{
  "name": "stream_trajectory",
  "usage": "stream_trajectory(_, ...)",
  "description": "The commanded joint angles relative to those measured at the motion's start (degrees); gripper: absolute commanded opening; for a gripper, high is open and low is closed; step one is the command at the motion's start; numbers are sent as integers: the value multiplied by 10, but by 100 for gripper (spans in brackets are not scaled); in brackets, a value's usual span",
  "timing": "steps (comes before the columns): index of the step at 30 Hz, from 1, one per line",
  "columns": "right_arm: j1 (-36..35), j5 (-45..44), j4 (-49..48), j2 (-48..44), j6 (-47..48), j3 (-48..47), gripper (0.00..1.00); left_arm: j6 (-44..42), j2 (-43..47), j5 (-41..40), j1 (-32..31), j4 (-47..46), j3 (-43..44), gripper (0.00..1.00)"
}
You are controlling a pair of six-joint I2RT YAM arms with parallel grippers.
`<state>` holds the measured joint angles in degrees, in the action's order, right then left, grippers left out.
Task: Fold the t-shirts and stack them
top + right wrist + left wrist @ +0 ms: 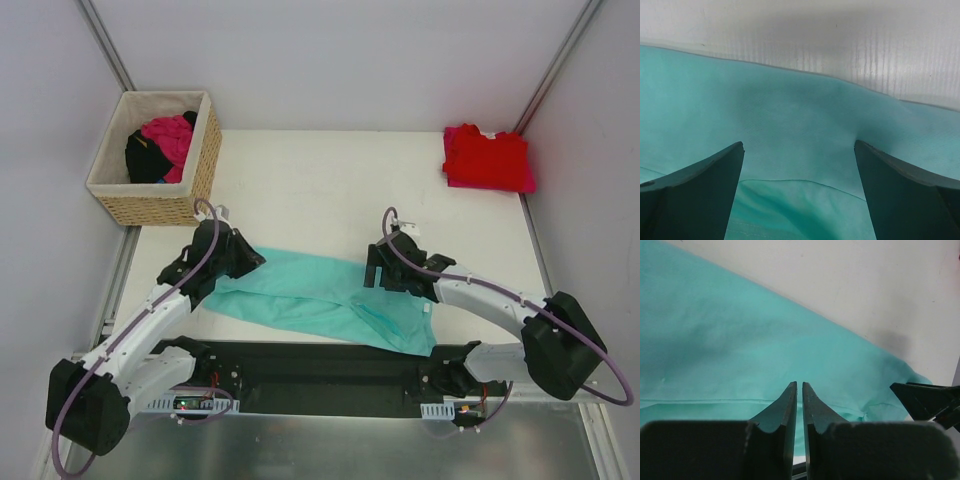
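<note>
A teal t-shirt (320, 300) lies folded into a long strip across the near part of the table. My left gripper (247, 262) is at the strip's left end. In the left wrist view its jaws (799, 384) are shut to a thin slit, tips over the teal cloth (730, 340), with no cloth visible between them. My right gripper (377, 268) is at the strip's far edge towards the right. Its fingers stand wide open (799, 145) over the teal cloth (790, 115), holding nothing. A folded red t-shirt (487, 158) rests at the back right on a magenta-pink one (526, 184).
A wicker basket (203, 150) at the back left holds a pink garment (170, 135) and a black one. A black base plate (320, 365) runs along the near edge between the arms. White walls close in the left and right sides.
</note>
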<state>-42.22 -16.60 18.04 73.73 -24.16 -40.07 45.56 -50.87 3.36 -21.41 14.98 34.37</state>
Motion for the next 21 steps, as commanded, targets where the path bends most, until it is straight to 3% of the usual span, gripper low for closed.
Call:
stream_trajectory(1, 2, 23, -22, -24, -25, 17, 97, -12, -40, 53, -3, -88, -43, 8)
stream_trajectory(6, 6, 13, -15, -31, -25, 38, 97, -8, -103, 40, -3, -133, -62, 6)
stream_trajectory(11, 30, 29, -33, -10, -19, 47, 97, 1, -178, -26, -2, -142, -56, 5)
stream_trajectory(21, 82, 53, -63, 91, 26, 0, 97, 13, -303, -81, -2, -148, 17, 1)
